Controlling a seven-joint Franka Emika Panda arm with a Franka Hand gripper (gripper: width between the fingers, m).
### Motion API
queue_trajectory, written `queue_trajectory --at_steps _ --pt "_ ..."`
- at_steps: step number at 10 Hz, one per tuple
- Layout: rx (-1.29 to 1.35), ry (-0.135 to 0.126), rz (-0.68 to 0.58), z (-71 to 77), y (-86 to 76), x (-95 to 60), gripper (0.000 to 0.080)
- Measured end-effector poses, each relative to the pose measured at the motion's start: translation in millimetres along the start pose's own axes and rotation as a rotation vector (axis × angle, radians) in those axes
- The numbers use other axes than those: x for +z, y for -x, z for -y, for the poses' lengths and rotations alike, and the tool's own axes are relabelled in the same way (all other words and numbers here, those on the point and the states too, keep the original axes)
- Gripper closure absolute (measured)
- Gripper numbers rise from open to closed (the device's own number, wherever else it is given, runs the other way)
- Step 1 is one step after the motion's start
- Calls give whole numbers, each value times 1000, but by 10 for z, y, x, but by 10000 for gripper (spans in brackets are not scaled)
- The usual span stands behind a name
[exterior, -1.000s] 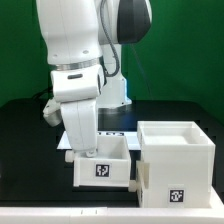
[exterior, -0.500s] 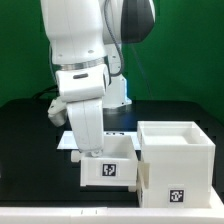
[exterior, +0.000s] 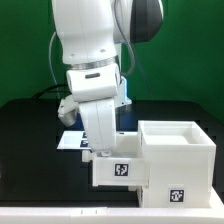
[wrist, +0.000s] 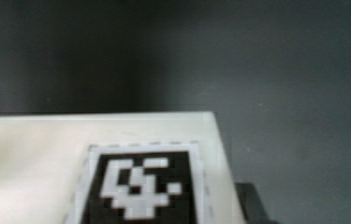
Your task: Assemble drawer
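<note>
Drawer [exterior: 118,167] is held above the black table [exterior: 30,140], partly slid into the bigger white box [exterior: 178,155], on the exterior view's left of it. We see the gripper [exterior: 100,150] reaching down into the drawer; probably it holds the wall, with the jaws nearly shut.

A white drawer [wrist: 47,160] face fills the close foreground, blurred, bearing a black-and-white square tag [wrist: 140,186]; beyond its edge lies the dark table [wrist: 190,50]
</note>
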State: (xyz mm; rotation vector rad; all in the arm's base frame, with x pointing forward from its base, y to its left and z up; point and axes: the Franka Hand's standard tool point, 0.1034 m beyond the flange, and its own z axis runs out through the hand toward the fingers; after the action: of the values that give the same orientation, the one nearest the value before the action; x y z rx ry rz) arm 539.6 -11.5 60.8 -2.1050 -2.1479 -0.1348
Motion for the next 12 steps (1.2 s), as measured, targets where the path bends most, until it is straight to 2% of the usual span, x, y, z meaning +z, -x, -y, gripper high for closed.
queue_trajectory --at_steps 5,8,12 --pt "3 3 -7 -91 -11 24 761" --pt "22 4 -5 -95 -11 27 761" --pt "46 23 -18 -65 -284 88 761"
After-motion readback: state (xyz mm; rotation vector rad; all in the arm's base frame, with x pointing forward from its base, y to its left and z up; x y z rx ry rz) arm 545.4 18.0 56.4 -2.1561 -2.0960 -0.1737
